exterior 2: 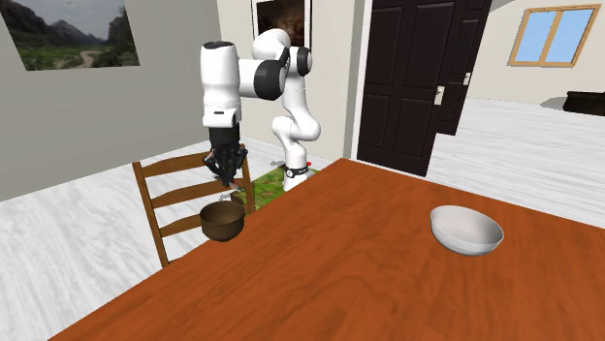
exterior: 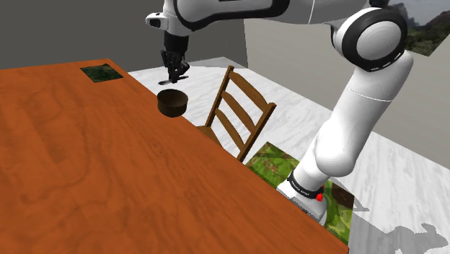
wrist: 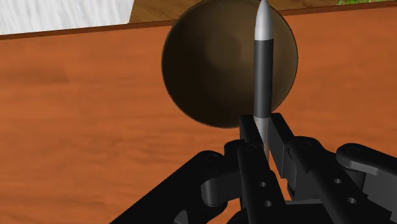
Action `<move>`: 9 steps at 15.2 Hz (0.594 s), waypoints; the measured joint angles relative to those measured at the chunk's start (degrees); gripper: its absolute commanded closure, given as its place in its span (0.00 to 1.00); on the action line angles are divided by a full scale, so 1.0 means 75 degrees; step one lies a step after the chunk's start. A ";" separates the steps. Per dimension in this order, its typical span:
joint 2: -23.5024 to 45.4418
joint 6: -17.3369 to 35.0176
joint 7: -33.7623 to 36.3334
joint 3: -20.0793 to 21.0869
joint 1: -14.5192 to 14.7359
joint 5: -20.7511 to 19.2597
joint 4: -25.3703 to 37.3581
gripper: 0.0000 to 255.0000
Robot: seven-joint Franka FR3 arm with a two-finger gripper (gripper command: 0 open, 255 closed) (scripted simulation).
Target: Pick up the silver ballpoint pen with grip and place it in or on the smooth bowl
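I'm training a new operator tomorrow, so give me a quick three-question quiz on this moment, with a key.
1. True or false: the tool is shut on the pen.
2. The brown bowl is: A) empty, B) holding the pen, C) overturned.
3. Fill in: the pen hangs above the ____ bowl, not the white bowl.
Key: 1 true; 2 A; 3 brown.

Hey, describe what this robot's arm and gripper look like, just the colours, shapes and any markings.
The arm is made of white, rounded tubular segments with dark rings at the joints. A dark band and a small red mark sit near its base. The gripper is all black, with two blocky fingers and small round holes in its body.
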 measured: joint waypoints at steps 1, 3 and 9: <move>0.0129 -0.0078 -0.0159 -0.0070 -0.0083 -0.0004 0.0212 1.00; 0.0266 -0.0052 -0.0315 -0.0142 -0.0170 -0.0009 0.0328 1.00; 0.0381 0.0481 -0.0319 -0.0158 -0.0184 -0.0036 -0.0094 1.00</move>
